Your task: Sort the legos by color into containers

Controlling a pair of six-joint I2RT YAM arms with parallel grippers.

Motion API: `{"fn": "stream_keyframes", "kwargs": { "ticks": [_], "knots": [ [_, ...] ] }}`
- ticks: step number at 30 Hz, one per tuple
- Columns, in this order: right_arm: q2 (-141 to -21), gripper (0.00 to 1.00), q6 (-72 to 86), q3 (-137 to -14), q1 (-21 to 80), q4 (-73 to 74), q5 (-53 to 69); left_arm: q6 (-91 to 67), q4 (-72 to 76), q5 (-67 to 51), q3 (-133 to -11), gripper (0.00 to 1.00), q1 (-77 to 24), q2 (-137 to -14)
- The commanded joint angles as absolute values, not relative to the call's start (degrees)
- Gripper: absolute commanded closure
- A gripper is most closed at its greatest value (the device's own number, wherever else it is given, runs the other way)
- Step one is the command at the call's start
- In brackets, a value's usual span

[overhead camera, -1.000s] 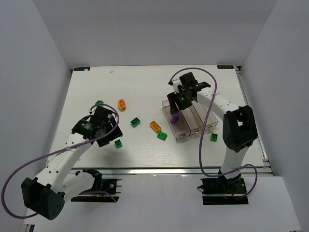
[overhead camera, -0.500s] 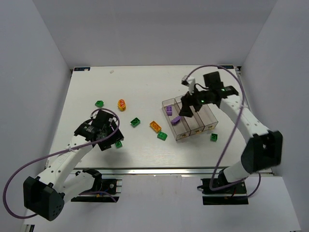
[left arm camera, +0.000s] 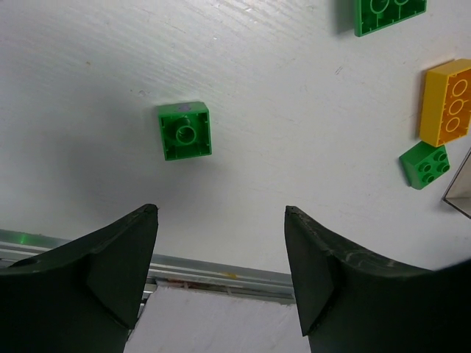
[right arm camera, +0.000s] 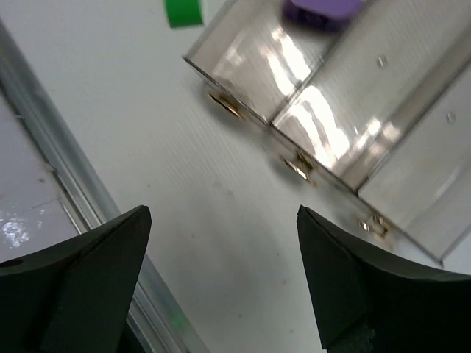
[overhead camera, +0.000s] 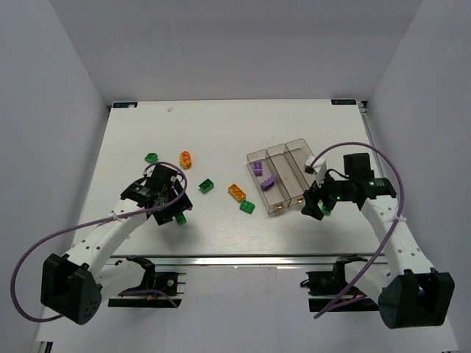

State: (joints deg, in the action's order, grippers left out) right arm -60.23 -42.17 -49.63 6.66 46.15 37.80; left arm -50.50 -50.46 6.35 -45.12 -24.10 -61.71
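Listing, largest first:

- White table (overhead camera: 221, 125): bears everything below.
- Containers (overhead camera: 293, 170): three clear joined bins at 3 o'clock of the table's centre. The 9 o'clock bin holds two purple legos (overhead camera: 263, 175).
- Left gripper (left arm camera: 221, 213): jaws apart and empty, with a near green brick (left arm camera: 184, 131) at 11 o'clock of the fingertips.
- Right gripper (right arm camera: 221, 213): jaws apart and empty, at 5 o'clock of the bins.
- Loose legos at 9 o'clock of the bins: an orange-yellow brick (overhead camera: 236, 192) and a green pair (overhead camera: 207, 186).
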Motion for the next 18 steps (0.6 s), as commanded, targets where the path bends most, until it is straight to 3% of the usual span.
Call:
{"fn": "stream_keyframes", "kwargs": {
  "ticks": [1, 7, 18],
  "knots": [
    [-58.27, 0.14, -37.11, -48.34, 5.36, 42.45, 23.7, -49.22, -47.55, 5.8, -44.39, 0.2, -23.99, -61.79],
    [-61.79, 0.11, -26.82, -50.62, 2.47, 43.87, 15.13, -48.08, -46.67, 5.27, -43.77, 0.2, -23.99, -61.88],
    [-74.7, 0.17, -12.42, -53.53, -1.23, 43.34, 12.67, -47.72, -47.72, 5.89, -42.63, 0.2, -23.99, -60.73]
  ]
}}
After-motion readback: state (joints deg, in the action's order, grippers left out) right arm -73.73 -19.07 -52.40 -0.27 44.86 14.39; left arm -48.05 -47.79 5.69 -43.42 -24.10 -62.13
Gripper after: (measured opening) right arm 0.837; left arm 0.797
